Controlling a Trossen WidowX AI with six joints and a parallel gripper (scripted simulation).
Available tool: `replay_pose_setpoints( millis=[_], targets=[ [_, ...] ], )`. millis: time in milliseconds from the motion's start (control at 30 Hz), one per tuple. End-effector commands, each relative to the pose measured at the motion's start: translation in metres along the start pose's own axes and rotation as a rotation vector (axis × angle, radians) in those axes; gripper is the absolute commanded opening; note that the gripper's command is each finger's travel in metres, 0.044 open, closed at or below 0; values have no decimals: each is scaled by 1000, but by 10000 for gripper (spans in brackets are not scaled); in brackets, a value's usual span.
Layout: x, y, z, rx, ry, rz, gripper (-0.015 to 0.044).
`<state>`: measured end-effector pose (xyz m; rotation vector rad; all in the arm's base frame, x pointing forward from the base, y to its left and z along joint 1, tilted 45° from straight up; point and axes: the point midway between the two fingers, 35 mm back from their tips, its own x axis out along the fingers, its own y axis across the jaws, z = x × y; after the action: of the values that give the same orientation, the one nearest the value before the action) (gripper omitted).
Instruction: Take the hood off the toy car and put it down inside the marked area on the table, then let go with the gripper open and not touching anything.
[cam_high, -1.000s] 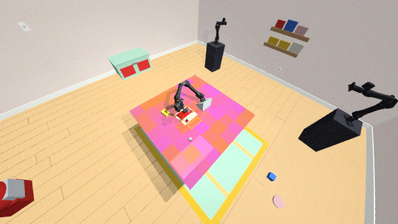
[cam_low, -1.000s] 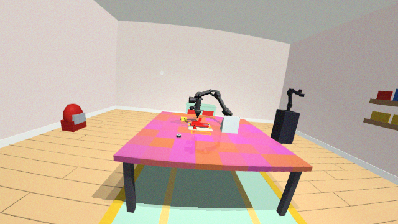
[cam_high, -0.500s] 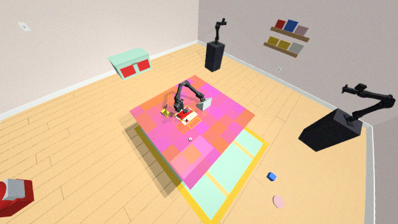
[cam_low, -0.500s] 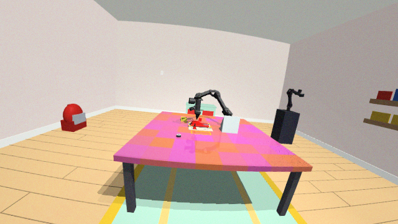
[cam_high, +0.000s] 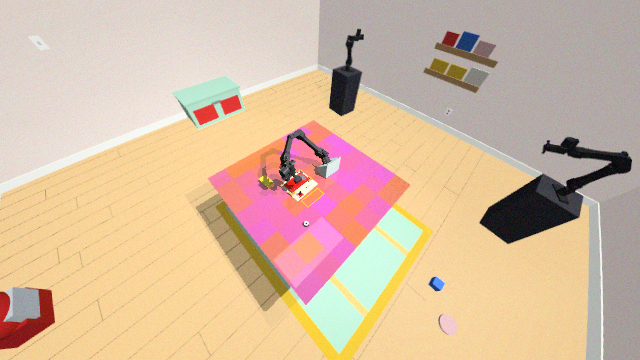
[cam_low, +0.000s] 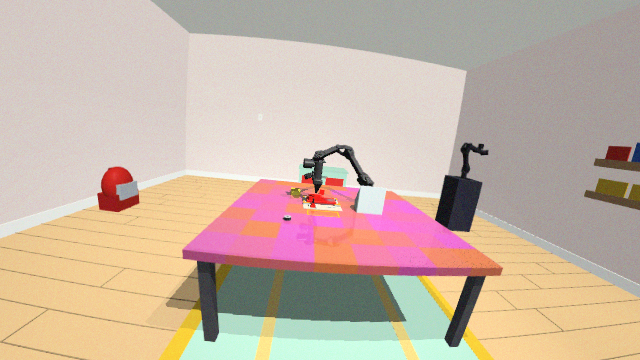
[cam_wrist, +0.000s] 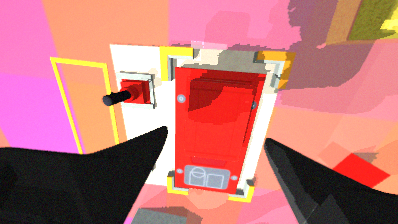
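Note:
A red panel (cam_wrist: 217, 145), which I take for the toy car's hood, lies between yellow corner brackets on a white base plate (cam_high: 308, 190) (cam_low: 331, 208) (cam_wrist: 142, 127). The red body also shows small in the top view (cam_high: 296, 184) and the exterior view (cam_low: 324, 201). My gripper (cam_high: 288, 178) (cam_low: 317, 192) (cam_wrist: 215, 136) is open and empty above it, with one finger on each side of the panel in the wrist view. Contact cannot be told. The marked area (cam_high: 316, 200) (cam_low: 323, 215) (cam_wrist: 79, 61) is a yellow outline on the table beside the base plate.
A red block with a black-tipped stick (cam_wrist: 137, 92) stands on the base plate, toward the marked area. A yellow object (cam_high: 265, 181) (cam_low: 295, 192) lies beyond the plate. A pale upright panel (cam_high: 328, 167) (cam_low: 371, 200) stands near the arm's base. A small wheel (cam_high: 306, 223) (cam_low: 287, 218) lies on the table.

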<state>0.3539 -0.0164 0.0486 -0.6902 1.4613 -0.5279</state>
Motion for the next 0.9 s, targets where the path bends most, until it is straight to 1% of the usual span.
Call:
replay_pose_setpoints(
  millis=[0, 867],
  targets=[
    [6, 1, -3, -14, 10, -6, 440],
    [23, -1, -3, -13, 10, -8, 440]
  ],
)
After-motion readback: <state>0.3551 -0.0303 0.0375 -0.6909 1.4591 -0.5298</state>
